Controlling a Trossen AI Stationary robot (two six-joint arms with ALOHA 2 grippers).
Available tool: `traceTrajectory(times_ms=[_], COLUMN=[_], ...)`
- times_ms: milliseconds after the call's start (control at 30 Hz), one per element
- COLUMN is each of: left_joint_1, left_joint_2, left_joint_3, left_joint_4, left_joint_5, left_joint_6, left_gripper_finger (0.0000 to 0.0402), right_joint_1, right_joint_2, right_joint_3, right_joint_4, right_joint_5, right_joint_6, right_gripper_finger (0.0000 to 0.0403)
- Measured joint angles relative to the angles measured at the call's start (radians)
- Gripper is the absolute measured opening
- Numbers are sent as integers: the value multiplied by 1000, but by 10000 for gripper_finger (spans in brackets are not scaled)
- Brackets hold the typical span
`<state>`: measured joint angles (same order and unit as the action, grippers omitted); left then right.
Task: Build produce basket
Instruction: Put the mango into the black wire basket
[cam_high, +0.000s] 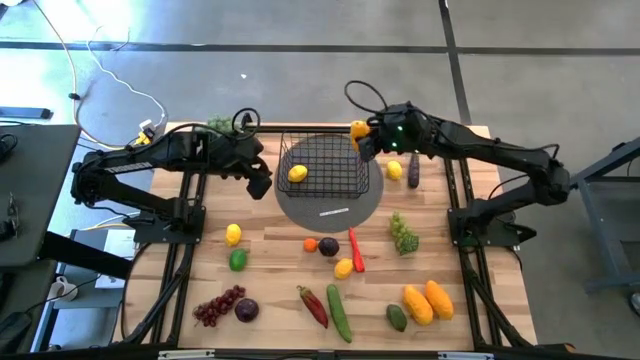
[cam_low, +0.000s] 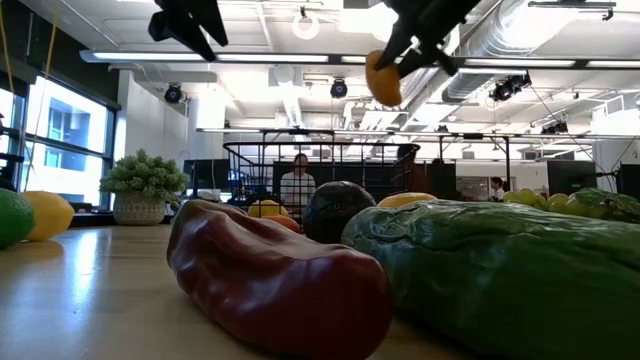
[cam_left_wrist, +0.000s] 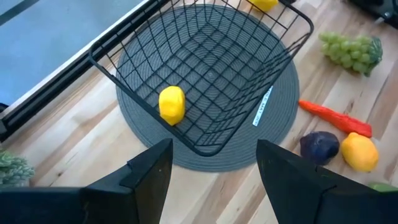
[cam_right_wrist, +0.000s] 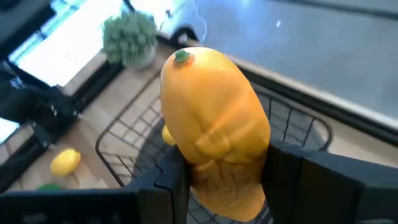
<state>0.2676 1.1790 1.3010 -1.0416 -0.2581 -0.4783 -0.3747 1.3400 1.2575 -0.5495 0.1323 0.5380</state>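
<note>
Counter: a pale wooden slatted counter (cam_high: 270, 290) on a grey concrete floor, scattered with toy produce; the landmark is the black wire basket (cam_high: 325, 165) sitting on a grey round disc (cam_high: 345, 212).
Right hand: the right hand (cam_high: 360, 135) hangs above the basket's far right corner, clamped on an orange mango (cam_right_wrist: 214, 155) by its lower half, stalk end up.
Left hand: the left hand (cam_left_wrist: 211, 168) hovers just off the basket's left side, fingers spread, holding nothing.
Basket contents: 1 yellow lemon (cam_high: 297, 173) lies inside, against the left wall.
Loose produce: on the near side of the basket lie a red chilli (cam_high: 355, 250), green grapes (cam_high: 403, 235), purple grapes (cam_high: 218, 306), a cucumber (cam_high: 339, 312) and 2 more mangoes (cam_high: 428, 300).
Risk 1: the mango sits over the rim, not the basket's middle; released here, it could strike the wire and bounce out beyond the basket.
Risk 2: the grip is low on a smooth, rounded fruit, so it could tip or slide out early.
Risk 3: a drop from this height could jolt the light basket off the disc.
Risk 4: both hands are close to the basket; reaching in together risks a clash.
</note>
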Motion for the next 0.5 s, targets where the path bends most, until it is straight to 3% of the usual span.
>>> traceTrajectory(times_ms=[133, 500], left_joint_1=[10, 21], left_joint_2=[0, 0], left_joint_3=[0, 0], left_joint_4=[0, 0], left_joint_5=[0, 0], left_joint_6=[-13, -35], left_gripper_finger=[223, 223], right_joint_1=[-25, -32], right_joint_2=[73, 276], right_joint_3=[0, 0], right_joint_4=[10, 47], right_joint_5=[-53, -58], right_joint_6=[-41, -188], right_gripper_finger=[124, 124])
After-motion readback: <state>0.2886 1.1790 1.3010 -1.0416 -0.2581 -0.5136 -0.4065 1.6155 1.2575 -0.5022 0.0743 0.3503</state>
